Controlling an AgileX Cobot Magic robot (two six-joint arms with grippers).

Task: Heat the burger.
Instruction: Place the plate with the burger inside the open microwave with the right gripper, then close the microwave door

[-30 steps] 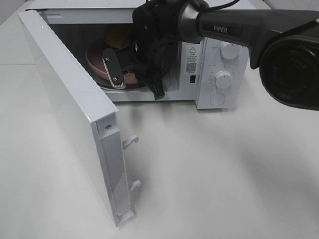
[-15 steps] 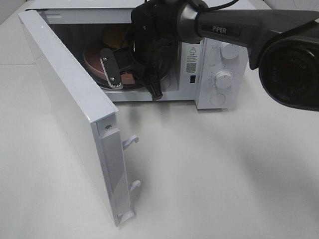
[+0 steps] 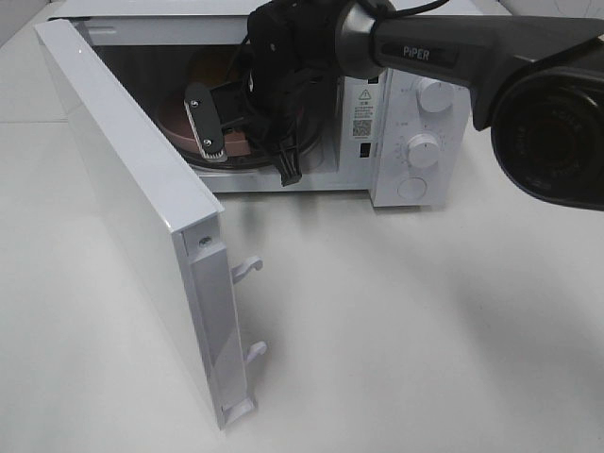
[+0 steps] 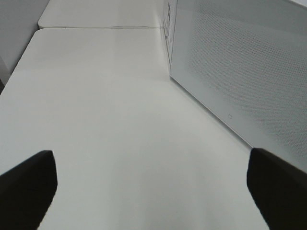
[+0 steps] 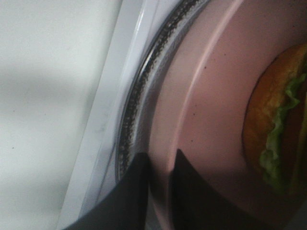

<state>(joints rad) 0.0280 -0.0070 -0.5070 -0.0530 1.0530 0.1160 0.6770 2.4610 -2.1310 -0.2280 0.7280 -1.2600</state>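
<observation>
The burger (image 5: 276, 129), a golden bun with green filling, lies on the pink plate (image 5: 216, 96) in the right wrist view. The plate rests over the glass turntable (image 5: 144, 91) inside the open microwave (image 3: 415, 104). My right gripper (image 5: 158, 191) reaches into the cavity with its two dark fingers close on either side of the plate's rim. From above, the right arm covers most of the plate (image 3: 179, 127) and the burger. My left gripper (image 4: 153, 191) hangs wide open over bare table beside the microwave door, holding nothing.
The microwave door (image 3: 123, 179) swings out to the front left, its latch hooks (image 3: 247, 269) sticking out. Two white knobs (image 3: 425, 149) sit on the control panel at the right. White table (image 3: 425, 330) stretches in front.
My right gripper has pushed the pink plate and burger deeper into the microwave, toward the back left. The left gripper has stayed open and still.
</observation>
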